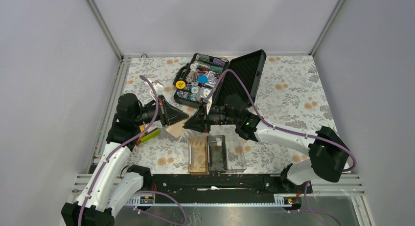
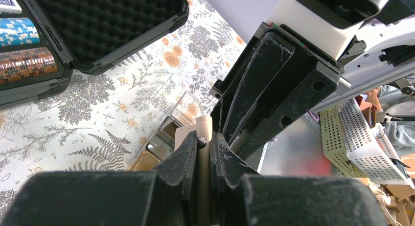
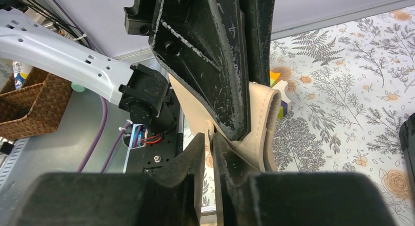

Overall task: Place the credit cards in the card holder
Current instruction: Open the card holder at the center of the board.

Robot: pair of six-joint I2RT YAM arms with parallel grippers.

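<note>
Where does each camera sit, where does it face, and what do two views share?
Top external: above, behind the arms, looking down at the table; both arms show.
Left wrist: on left arm, facing right gripper; own fingers show.
Right wrist: on right arm, facing left gripper; own fingers show.
Shared: both wrist views show the beige pouch.
</note>
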